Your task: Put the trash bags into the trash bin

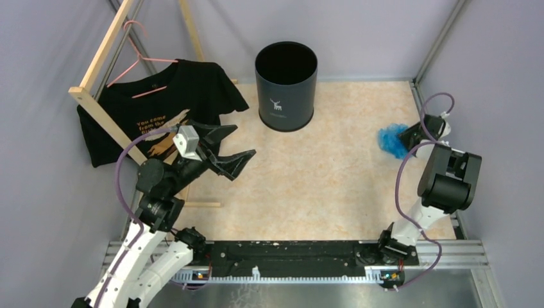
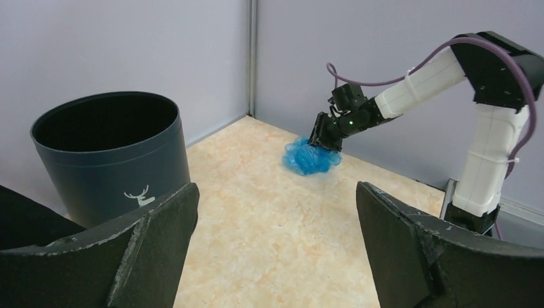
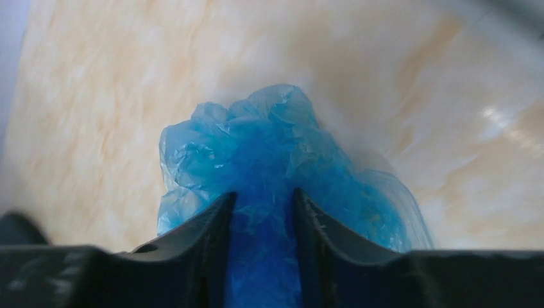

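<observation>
**A:** From above first. Where is the trash bag point(image 1: 389, 139)?

**B:** It lies crumpled on the table point(image 1: 308, 179), well to the right of the trash bin point(image 1: 286, 102) and a little nearer the arm bases. It is outside the bin, which stands upright with its mouth open.

**A:** And the arms?

**B:** The right gripper point(image 1: 404, 136) is at the bag, on the side away from the bin. The left gripper point(image 1: 245, 140) hangs above the table, left of the bin and nearer the bases. Its jaws are spread wide and hold nothing. A black T-shirt point(image 1: 192, 90) hangs on a wooden rack point(image 1: 102, 119) to the left of the bin.

**A:** What does the left wrist camera show?

**B:** Its own two fingers stand far apart at the bottom corners, with nothing between them. The bin is at the left, its white deer logo facing the camera. To the right of the bin and further back, the right gripper points down into the blue heap on the table.

**A:** And the right wrist camera?

**B:** It is close up. The two dark fingers point(image 3: 212, 237) are drawn in, leaving only a narrow gap packed with crinkled blue plastic. They are pinching the bag from both sides. The rest of the bag bulges out beyond the fingertips and rests on the table. The bin is out of this view.
</observation>
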Robot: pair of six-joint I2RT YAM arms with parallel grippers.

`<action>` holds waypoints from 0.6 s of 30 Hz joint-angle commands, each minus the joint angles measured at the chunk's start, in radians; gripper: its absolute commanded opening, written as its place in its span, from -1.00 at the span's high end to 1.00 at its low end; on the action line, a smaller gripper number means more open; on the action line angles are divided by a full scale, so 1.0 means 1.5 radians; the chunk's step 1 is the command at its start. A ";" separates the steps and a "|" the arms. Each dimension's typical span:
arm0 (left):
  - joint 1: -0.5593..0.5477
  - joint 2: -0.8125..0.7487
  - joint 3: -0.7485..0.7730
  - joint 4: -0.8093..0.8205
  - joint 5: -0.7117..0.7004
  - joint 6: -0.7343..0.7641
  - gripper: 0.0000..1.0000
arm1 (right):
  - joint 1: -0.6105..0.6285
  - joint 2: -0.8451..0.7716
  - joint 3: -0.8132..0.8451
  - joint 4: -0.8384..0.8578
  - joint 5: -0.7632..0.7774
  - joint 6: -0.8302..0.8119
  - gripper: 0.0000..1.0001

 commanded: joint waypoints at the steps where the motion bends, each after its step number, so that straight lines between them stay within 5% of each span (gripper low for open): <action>1: -0.003 0.031 0.016 0.019 -0.004 0.007 -0.96 | 0.028 -0.102 -0.129 0.122 -0.224 0.045 0.35; 7: -0.007 0.085 0.016 0.018 0.004 -0.008 -0.96 | 0.221 -0.284 -0.252 0.003 -0.268 -0.023 0.38; 12: -0.030 0.139 0.013 0.061 0.132 -0.034 -0.96 | 0.391 -0.447 -0.356 -0.010 -0.236 -0.004 0.09; 18: -0.177 0.264 0.054 -0.011 0.083 0.004 -0.96 | 0.436 -0.487 -0.313 -0.100 -0.256 -0.044 -0.18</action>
